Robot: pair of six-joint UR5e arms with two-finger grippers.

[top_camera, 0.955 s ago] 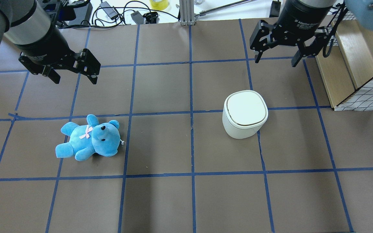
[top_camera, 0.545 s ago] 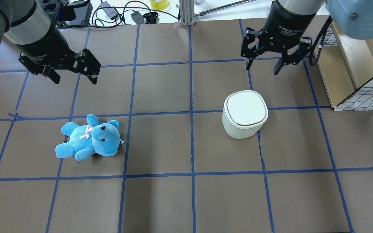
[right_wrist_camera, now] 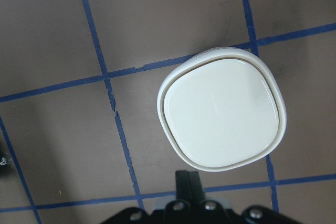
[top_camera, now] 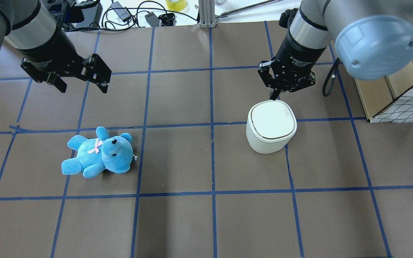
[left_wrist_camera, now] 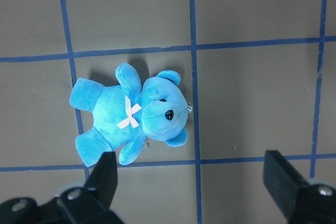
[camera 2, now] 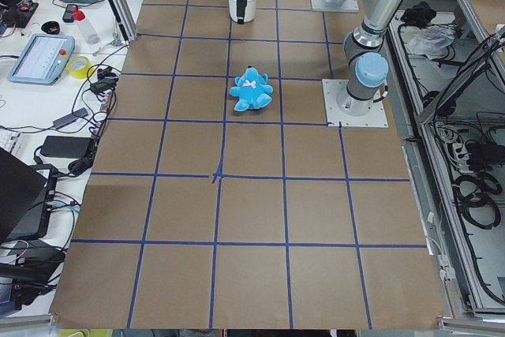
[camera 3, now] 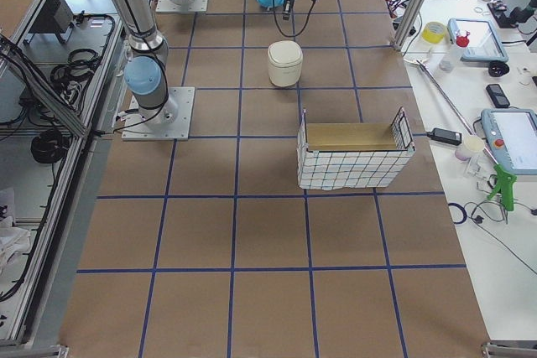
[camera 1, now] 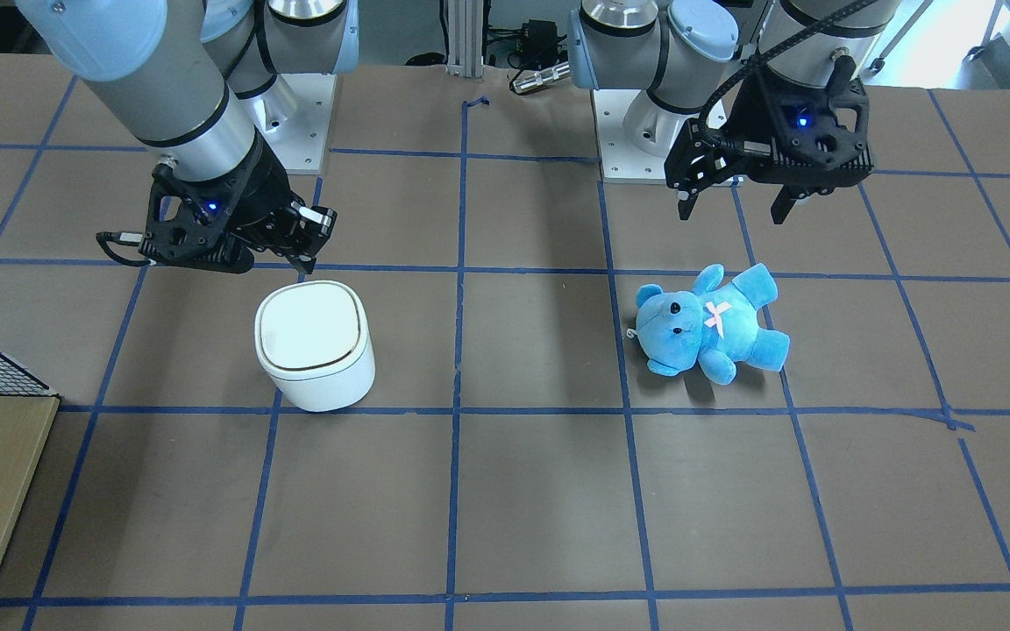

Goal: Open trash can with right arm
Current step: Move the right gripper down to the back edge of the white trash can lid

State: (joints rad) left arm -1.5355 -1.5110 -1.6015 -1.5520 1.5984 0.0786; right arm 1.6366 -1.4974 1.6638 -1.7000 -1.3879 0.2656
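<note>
1. Your desk [top_camera: 177,222] is covered in brown paper, ruled into large squares by blue tape [top_camera: 212,107]. Past the operators' edge runs a white bench strewn with cables [top_camera: 127,14], and racks of more cable stand behind the robot
2. The trash can [top_camera: 271,125] stands upright in the desk's right half, about midway between the robot's edge and the operators' edge. Its lid [right_wrist_camera: 220,114] lies flat and closed
3. The right gripper [top_camera: 274,96] hangs over the trash can with its fingers pressed together on nothing, clear of the lid
4. The left gripper [top_camera: 82,84] hangs over the left half with its fingers spread wide and empty. The teddy bear [top_camera: 99,152] lies on its back there, well apart from the trash can
5. A wire-sided box [camera 3: 352,157] stands in the desk's right half, and the overhead view cuts most of it off
6. The closed lid hides the trash can's inside, and you cannot make out a hinge. From the left end the trash can is tiny, with the right arm over its top. Both arms run out of the overhead view
</note>
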